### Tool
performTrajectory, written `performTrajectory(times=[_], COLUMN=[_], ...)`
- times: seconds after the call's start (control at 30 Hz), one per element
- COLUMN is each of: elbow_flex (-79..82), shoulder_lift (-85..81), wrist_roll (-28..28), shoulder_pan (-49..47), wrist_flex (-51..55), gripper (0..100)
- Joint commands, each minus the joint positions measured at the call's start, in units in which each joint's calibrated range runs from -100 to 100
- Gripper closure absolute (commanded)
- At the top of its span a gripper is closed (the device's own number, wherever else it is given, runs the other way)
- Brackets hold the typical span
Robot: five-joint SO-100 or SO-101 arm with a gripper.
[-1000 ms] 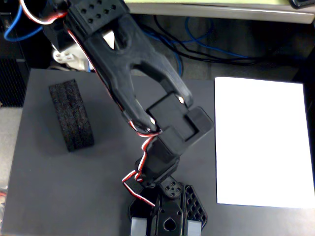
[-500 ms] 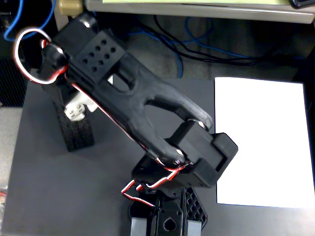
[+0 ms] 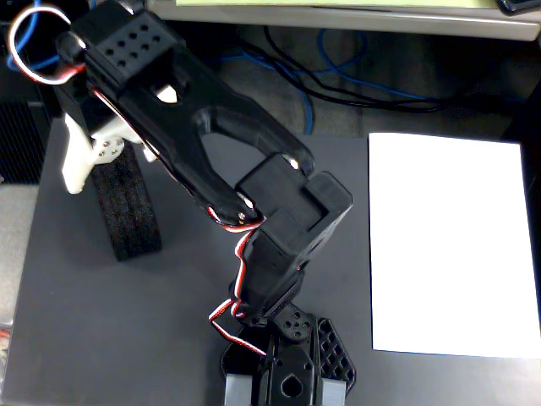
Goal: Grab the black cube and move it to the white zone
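Observation:
The black cube point(image 3: 128, 211) is an elongated black foam block lying on the dark grey mat point(image 3: 101, 321) at the upper left of the fixed view. My gripper point(image 3: 114, 171) is over the block's far end. Its white finger point(image 3: 76, 165) is splayed out just left of the block, and the other side is mostly hidden under the black arm. The jaws look open around the block's end, and I see no firm clamp. The white zone point(image 3: 452, 241) is a white paper sheet on the right, well apart from the block.
The arm's base point(image 3: 287, 372) stands at the bottom centre, and its links point(image 3: 292, 228) cross the middle of the mat. Blue and black cables point(image 3: 338, 76) lie beyond the mat's far edge. A desk edge point(image 3: 338, 17) runs along the top.

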Motion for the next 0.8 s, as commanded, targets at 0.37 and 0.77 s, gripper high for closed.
performTrajectory(times=[0.37, 0.77], elbow_flex=[-6.93, -6.84], shoulder_lift=[13.64, 19.94], wrist_roll=[1.17, 0.75], shoulder_pan=[0.47, 0.39], wrist_flex=[-0.54, -0.88], gripper=[66, 85])
